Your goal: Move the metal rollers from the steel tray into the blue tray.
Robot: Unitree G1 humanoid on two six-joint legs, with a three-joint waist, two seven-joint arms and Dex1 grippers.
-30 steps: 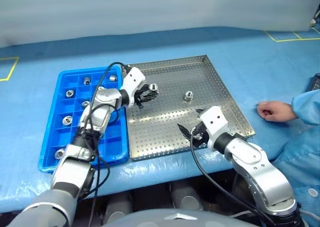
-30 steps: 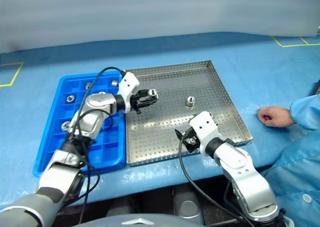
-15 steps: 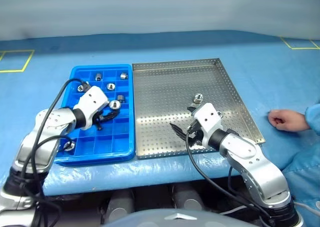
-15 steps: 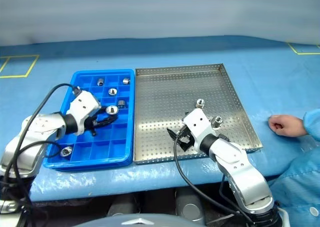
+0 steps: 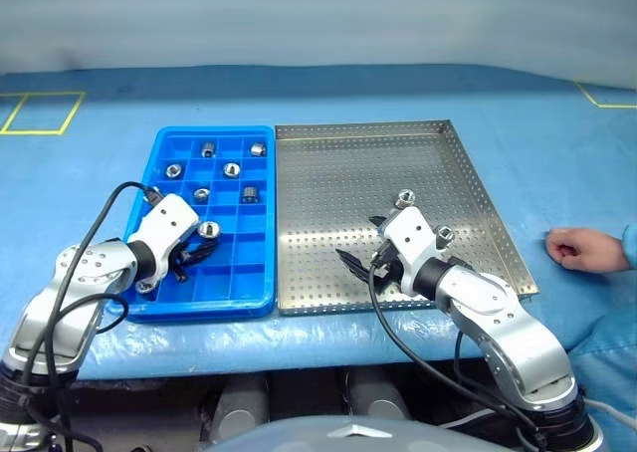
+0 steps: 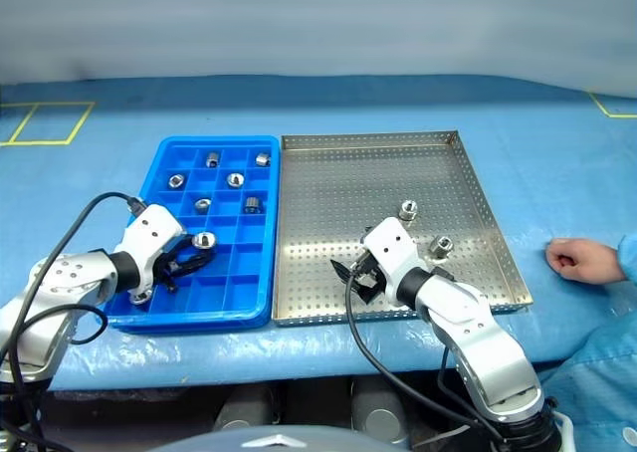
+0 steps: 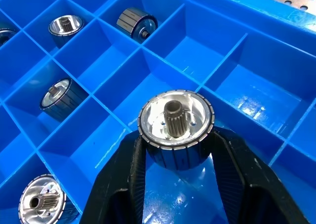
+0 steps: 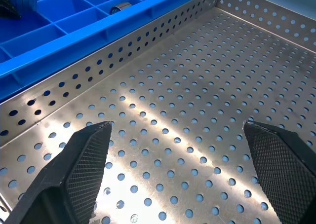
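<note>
A blue-covered desk (image 5: 328,94) carries a large square perforated steel tray (image 5: 328,183), touching a narrower bright blue plastic compartment tray (image 5: 249,263) on its left. The right claw (image 6: 356,276) hovers spread over the steel tray's bare floor, near two small shiny metal rollers (image 6: 408,211). The left claw (image 7: 174,157) pinches one roller (image 7: 176,120) above the blue tray's compartments, several of which hold rollers.

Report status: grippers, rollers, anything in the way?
Left gripper shut on a shiny silver metal roller above the bright blue compartment tray. Right gripper open, empty, over the perforated steel tray; two rollers there. Nothing obstructing.
</note>
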